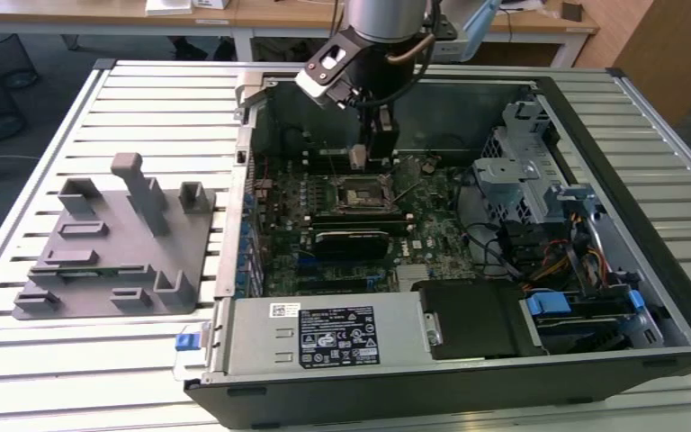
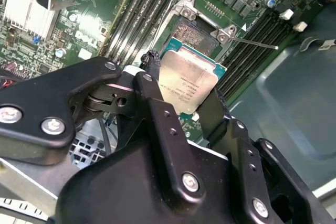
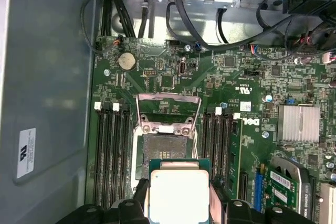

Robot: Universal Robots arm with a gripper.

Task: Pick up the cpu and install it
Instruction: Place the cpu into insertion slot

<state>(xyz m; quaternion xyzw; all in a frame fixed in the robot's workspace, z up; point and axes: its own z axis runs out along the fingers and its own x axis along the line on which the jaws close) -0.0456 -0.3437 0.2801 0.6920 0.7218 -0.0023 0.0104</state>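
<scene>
Since the cpu (image 2: 186, 85) was pinched by two opposite edges between the black fingers (image 2: 157, 103) of the gripper (image 2: 184, 92), its silvery top plate faced up and its underside was left free for seating. It hung in the air close above the open socket (image 3: 164, 153) without touching it, though I could not tell whether it sat squarely over the opening. The socket's metal load plate (image 3: 168, 111) had been swung back toward the coin battery (image 3: 126, 60), and the thin retention lever (image 2: 252, 41) stuck out to one side, so the pin field lay bare and nothing seemed to block the way down. Rows of empty memory slots (image 3: 111, 150) ran along both sides of the socket, close to where the fingers would pass. Farther off on the motherboard were a finned heatsink (image 3: 299, 124) and a bundle of dark cables (image 3: 157, 3) draped along the board's edge. In the exterior view the arm reached down into the opened computer case (image 1: 651, 207), which lay on its side on the slatted bench (image 1: 105, 99). A grey holder block (image 1: 105, 243) with upright posts stood well apart, on the exterior view's left of the case.
</scene>
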